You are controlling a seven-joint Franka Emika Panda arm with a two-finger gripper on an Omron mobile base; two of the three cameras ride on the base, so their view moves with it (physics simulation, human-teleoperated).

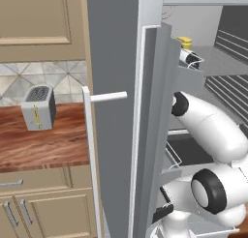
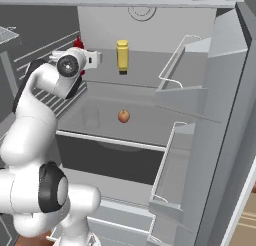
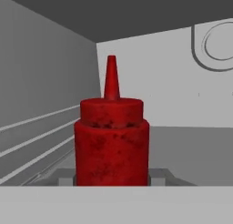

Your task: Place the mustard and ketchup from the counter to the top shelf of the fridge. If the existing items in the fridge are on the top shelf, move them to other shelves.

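Observation:
The fridge (image 2: 220, 90) stands open. In the hand view the red ketchup (image 3: 111, 141) is very close, and my gripper (image 3: 111, 178) is shut on its lower body with a finger on each side. In the right base view the ketchup (image 2: 77, 43) peeks out from behind my hand at the left of the top shelf (image 2: 135, 79). Its base is hidden, so I cannot tell whether it rests on the shelf. The yellow mustard (image 2: 122, 55) stands upright to the right on the same shelf, and the mustard (image 1: 184, 42) also shows past the door. A small orange-red ball (image 2: 123, 116) lies on the shelf below.
The open fridge door (image 1: 116, 111) with its white bar handle (image 1: 90, 159) stands between the counter (image 1: 43, 145) and the fridge interior. A grey toaster (image 1: 38, 106) sits on the counter. Wire door bins (image 2: 172, 70) hang on the right. The fridge's left wall is close to my hand.

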